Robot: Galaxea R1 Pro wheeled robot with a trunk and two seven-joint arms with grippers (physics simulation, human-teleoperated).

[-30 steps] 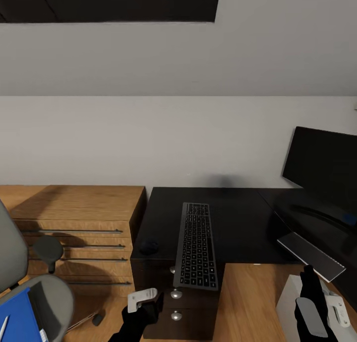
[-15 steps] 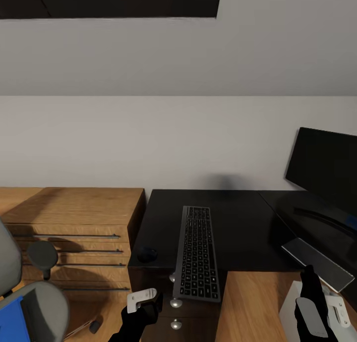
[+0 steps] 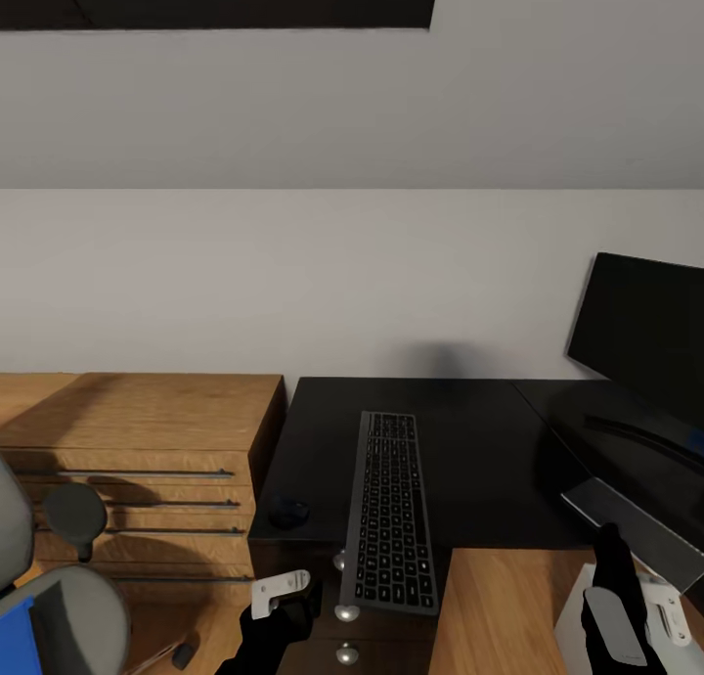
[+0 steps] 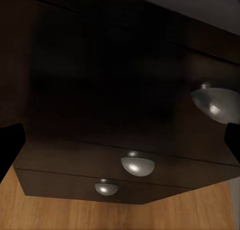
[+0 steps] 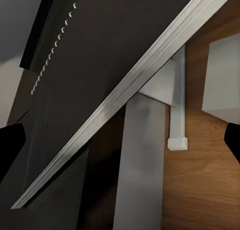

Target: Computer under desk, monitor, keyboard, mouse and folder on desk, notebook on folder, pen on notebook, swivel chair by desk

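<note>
Head view, nearest me: left gripper (image 3: 279, 602) low before desk's drawer unit (image 4: 100, 115), right gripper (image 3: 614, 611) over computer (image 3: 626, 636) corner. Wrist cameras show both sets of fingertips wide apart, nothing held. Swivel chair (image 3: 68, 616) with blue folder (image 3: 15, 636) at my left. Keyboard (image 3: 391, 514) overhangs desk (image 3: 469, 440) front, mouse (image 3: 289, 510) left of it, monitor (image 3: 645, 337) far right.

Soft, even light fills the head view, which is sharp throughout. The glossy desk (image 3: 469, 440) mirrors the monitor (image 3: 640, 328) dimly, and a faint shadow smudges the wall (image 3: 293, 274) above it. The left wrist view is dim and slightly blurred, with bright glints on the round knobs (image 4: 137, 165).
</note>
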